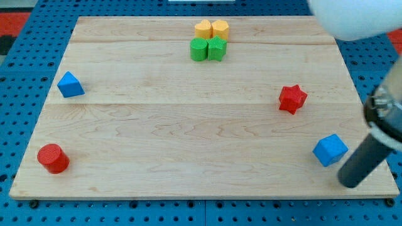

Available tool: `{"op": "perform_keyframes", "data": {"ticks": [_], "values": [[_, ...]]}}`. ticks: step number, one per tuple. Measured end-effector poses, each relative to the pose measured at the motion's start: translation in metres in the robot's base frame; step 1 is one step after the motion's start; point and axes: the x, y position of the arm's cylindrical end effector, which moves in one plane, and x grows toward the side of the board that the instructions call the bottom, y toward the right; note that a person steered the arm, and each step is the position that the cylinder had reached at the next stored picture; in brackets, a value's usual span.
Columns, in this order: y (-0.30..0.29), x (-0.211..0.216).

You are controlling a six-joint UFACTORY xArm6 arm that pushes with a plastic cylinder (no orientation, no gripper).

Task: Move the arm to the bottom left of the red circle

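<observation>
The red circle block (53,158) stands near the view's bottom left corner of the wooden board (188,125). My tip (349,183) is at the view's bottom right, far to the right of the red circle. It sits just right of and below the blue cube (330,150), close to it; I cannot tell if they touch.
A red star (292,98) lies at the right. A blue triangle block (70,85) lies at the left. At the top centre, two yellow blocks (211,29) sit above two green blocks (208,49), clustered together. The arm's white body (352,19) shows at top right.
</observation>
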Motion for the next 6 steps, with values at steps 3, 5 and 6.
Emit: {"op": "perform_keyframes", "data": {"ticks": [3, 5, 6], "values": [[-0.075, -0.063], [-0.283, 0.006], [-0.43, 0.006]]}}
